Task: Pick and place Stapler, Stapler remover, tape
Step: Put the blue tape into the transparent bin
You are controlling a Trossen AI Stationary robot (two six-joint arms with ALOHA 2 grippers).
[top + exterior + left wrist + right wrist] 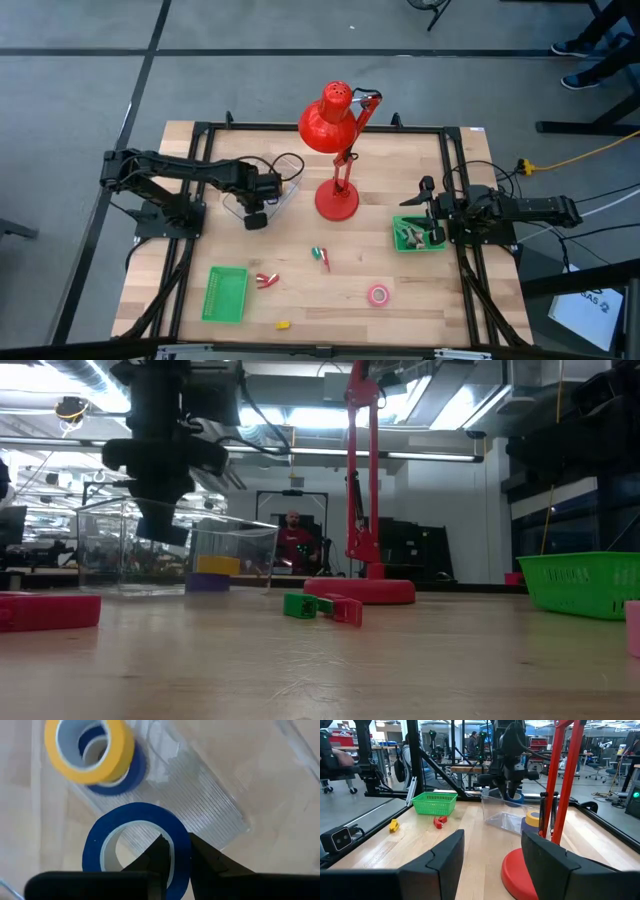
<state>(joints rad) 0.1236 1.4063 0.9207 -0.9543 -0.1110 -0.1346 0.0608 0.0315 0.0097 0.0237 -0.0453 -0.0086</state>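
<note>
My left gripper (177, 842) is shut on a blue tape roll (100, 845) above a clear plastic box (210, 795), which stands left of the red lamp (337, 150). A yellow roll (85, 747) lies stacked on another blue roll (132, 775) on the box's floor. A pink roll (378, 295) lies flat on the table near the front edge. A small red item (267, 279) and a green-and-red item (320, 257) lie mid-table. My right gripper (492, 837) is open and hovers over a green basket (405, 243) at the table's right. My left gripper pinches the blue roll's wall (182, 857), with one finger (157, 852) inside the ring and the other finger (210, 857) outside. The fingers come from above, pointing down. The roll lies roughly flat in the hold, above the box's floor.
The lamp's red base (336, 203) stands just right of the clear box (280, 200). An empty green basket (225, 293) sits at the front left. A small yellow piece (283, 325) lies near the front edge. Black frame rails run along the table's sides.
</note>
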